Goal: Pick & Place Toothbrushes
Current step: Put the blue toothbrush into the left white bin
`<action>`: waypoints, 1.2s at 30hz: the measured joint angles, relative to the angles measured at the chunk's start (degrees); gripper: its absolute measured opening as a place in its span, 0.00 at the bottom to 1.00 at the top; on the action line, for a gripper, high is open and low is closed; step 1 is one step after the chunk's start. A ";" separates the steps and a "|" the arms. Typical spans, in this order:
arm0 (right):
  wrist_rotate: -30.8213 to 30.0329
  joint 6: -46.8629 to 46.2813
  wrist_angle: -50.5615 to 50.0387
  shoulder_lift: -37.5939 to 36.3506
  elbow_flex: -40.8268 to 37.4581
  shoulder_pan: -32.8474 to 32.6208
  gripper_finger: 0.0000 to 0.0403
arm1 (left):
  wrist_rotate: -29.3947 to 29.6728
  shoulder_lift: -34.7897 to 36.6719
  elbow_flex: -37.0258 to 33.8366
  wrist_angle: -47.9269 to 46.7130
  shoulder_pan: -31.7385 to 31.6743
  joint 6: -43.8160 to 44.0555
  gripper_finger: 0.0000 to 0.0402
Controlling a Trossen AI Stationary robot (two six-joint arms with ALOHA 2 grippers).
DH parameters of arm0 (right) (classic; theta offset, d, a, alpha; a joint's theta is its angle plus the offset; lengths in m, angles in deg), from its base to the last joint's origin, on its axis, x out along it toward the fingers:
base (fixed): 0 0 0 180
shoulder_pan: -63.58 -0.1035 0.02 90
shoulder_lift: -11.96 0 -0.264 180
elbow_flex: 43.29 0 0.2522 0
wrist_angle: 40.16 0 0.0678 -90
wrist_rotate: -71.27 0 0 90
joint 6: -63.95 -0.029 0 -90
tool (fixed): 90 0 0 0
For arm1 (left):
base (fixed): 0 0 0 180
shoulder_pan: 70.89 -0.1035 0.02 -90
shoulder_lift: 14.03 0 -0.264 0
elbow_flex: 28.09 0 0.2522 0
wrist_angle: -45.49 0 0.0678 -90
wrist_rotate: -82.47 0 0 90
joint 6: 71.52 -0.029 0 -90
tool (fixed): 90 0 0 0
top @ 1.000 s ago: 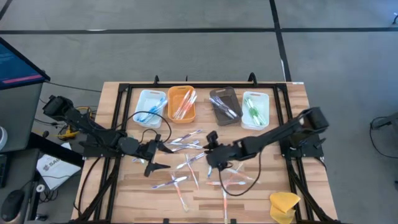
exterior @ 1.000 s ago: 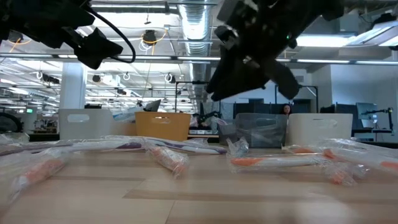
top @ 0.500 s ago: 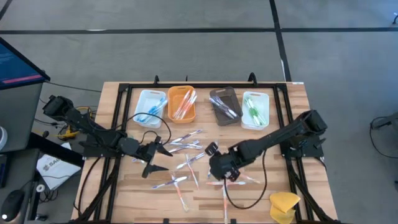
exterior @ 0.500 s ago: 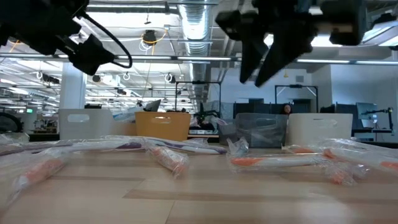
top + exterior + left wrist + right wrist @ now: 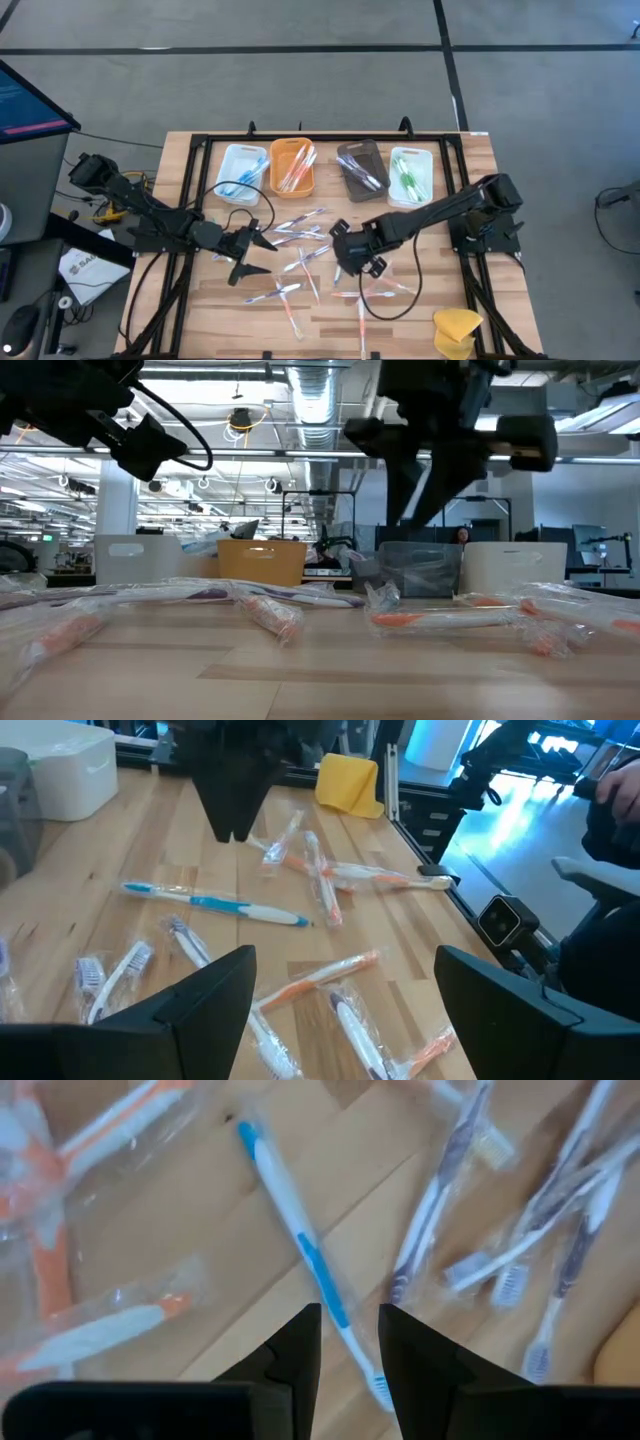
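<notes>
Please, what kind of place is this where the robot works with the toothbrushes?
Probably a robotics lab in a large open industrial hall. The low view shows exposed silver ceiling ducts and rows of workstations with monitors. The high view shows the wooden slatted table standing on a grey floor marked with dark tape lines.

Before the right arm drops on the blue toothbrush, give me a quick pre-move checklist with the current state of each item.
1. Right gripper over the blue toothbrush: ok, the handle runs straight toward the gap between the fingers.
2. Right gripper empty: ok, nothing sits between the fingers.
3. Gap wide enough for the handle: ok, narrow but wider than the handle.
4. Neighbours clear of the target: cannot tell; a purple wrapped brush lies close beside it.
5. Left gripper out of the way: ok, open and parked left of the scattered pile.
6. White tray with blue brushes reachable: ok, at the back row's left end.
</notes>
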 joint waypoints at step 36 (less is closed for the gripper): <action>0.37 9.00 4.63 12.88 1.41 1.90 0.24 | -0.52 -0.78 0.08 2.26 -0.02 -0.46 0.75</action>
